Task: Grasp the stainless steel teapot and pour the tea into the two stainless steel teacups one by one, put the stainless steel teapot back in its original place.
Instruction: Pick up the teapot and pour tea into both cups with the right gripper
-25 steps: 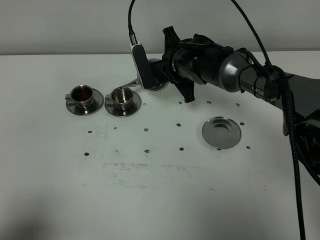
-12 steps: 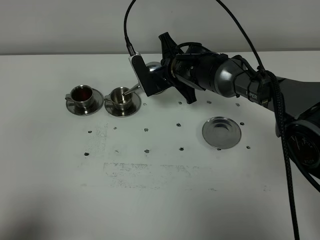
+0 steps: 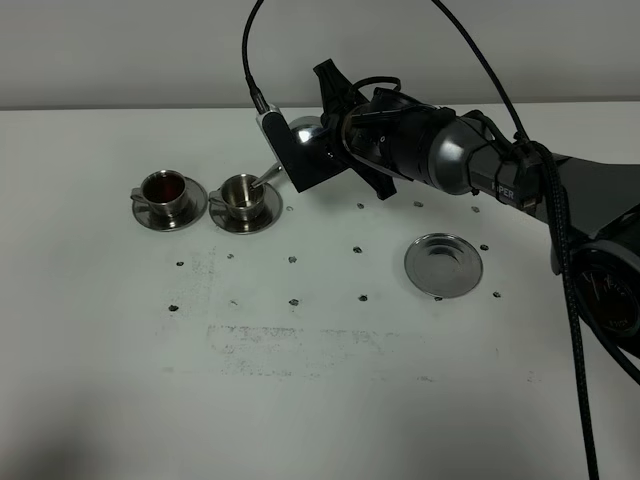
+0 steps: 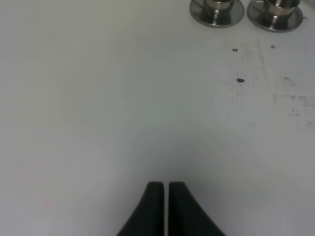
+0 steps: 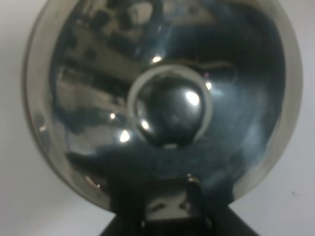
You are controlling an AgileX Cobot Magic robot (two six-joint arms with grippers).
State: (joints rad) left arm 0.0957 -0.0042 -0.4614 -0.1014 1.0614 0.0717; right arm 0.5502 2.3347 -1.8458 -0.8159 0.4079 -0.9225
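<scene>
Right arm reaches across the middle from the right, low over the far half of the table [image 3: 330, 400]. The right tool [image 3: 328, 150] is clamped on the teapot [image 3: 304, 129], which hangs clear of the table and is tipped toward the left. From the exterior view only a shiny patch of its belly shows past the black wrist hardware. Its thin spout [image 3: 266, 179] slants down to the left, and the tip sits over the mouth of the right teacup [image 3: 243, 192]. Liquid in that cup: cannot tell.

Right wrist view: the pot's lid and round knob [image 5: 170, 110] fill the frame. The fingers are hidden in the dark at the handle side.

The left teacup [image 3: 164, 190] holds reddish-brown tea [image 3: 163, 186]. Each cup stands upright on its own small saucer. The two saucer rims lie just beside each other, and contact is not clear.

The wide saucer [image 3: 443, 265] lies bare on the right, well apart from the cups and nearer than the arm. Open table lies all round it.

Left tool [image 4: 162, 195]: fingers drawn together, nothing between them, hovering over bare table. Both cups sit at the far edge of its view, cropped.

The near half of the table is open, with only dark specks [image 3: 293, 301] and a scuffed patch. The table's far edge runs close behind the arm. A cable [image 3: 247, 50] arcs up from the wrist.
</scene>
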